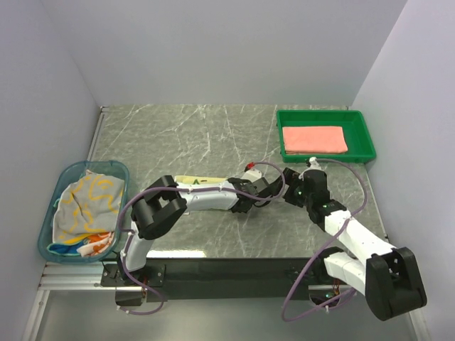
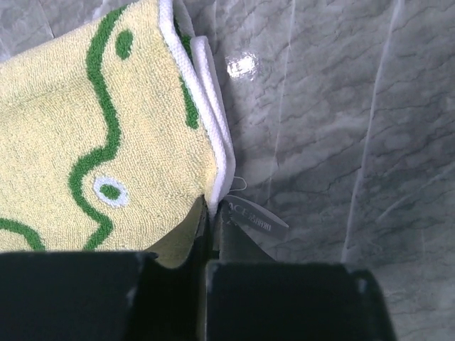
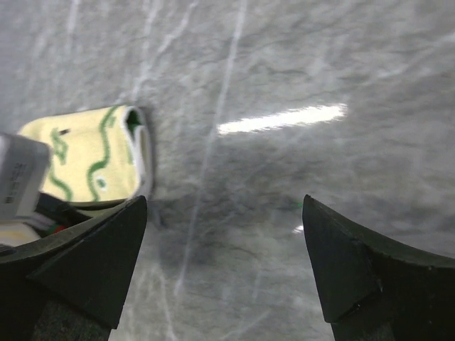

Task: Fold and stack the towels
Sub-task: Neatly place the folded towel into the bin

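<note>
"At the centre of the counter (image 1: 213, 135), what is the left end effector (image 2: 212, 222) doing?"

"It is clenched on the white-hemmed edge of the pale yellow frog towel (image 2: 85, 135). The towel lies flat on the grey marble and looks doubled over. A small label (image 2: 250, 217) sits just beside the pinch. The right end effector (image 3: 224, 227) hangs released, jaws wide, over bare stone near that towel."

"And the other towels?"

"A salmon-pink towel (image 1: 315, 138) lies folded in the green tray (image 1: 364, 135) at the far right. The grey-and-yellow, orange and blue towels (image 1: 85, 206) sit crumpled in the blue basket (image 1: 44, 227) at the left."

"How should this step go?"

"I judge the frog towel is about to be folded again or carried to the stack. The pinch is shallow, right at the hem, so it must catch both layers. Move slowly and low so the cloth trails flat, and keep the hems aligned. If the far corner sags, the right arm can take it"
</note>
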